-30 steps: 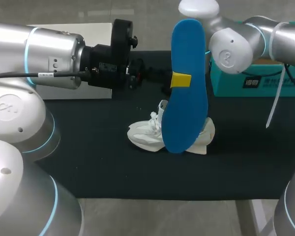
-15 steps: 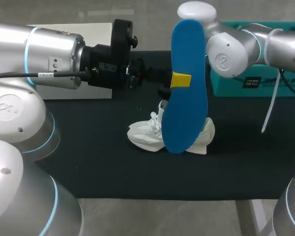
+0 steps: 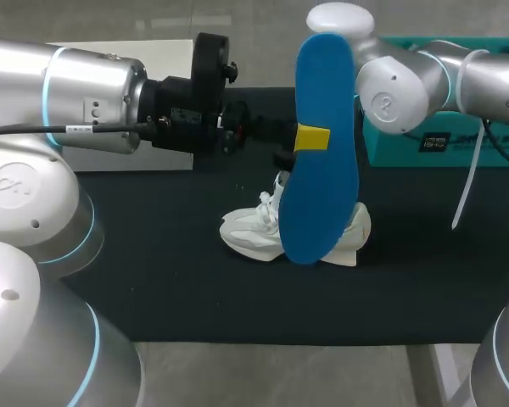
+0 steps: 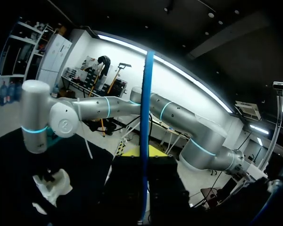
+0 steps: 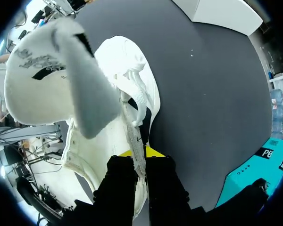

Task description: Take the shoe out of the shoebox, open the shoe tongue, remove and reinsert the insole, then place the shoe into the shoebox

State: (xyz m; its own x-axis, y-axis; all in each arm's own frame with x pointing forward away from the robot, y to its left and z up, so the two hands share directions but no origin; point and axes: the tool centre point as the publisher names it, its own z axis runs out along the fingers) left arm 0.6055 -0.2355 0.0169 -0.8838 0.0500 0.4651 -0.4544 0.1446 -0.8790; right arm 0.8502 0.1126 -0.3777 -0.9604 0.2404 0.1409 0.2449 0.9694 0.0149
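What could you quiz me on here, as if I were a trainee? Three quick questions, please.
1. True or false: the blue insole lies inside the white shoe.
2. Fill in: the right gripper is shut on the ____.
3. Which holds the insole? A: left gripper; B: right gripper; C: nothing.
Key: 1 false, it is held upright, out of the shoe; 2 shoe; 3 A.

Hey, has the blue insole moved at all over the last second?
No. The insole still crosses the white shoe at the same spot in the head view.
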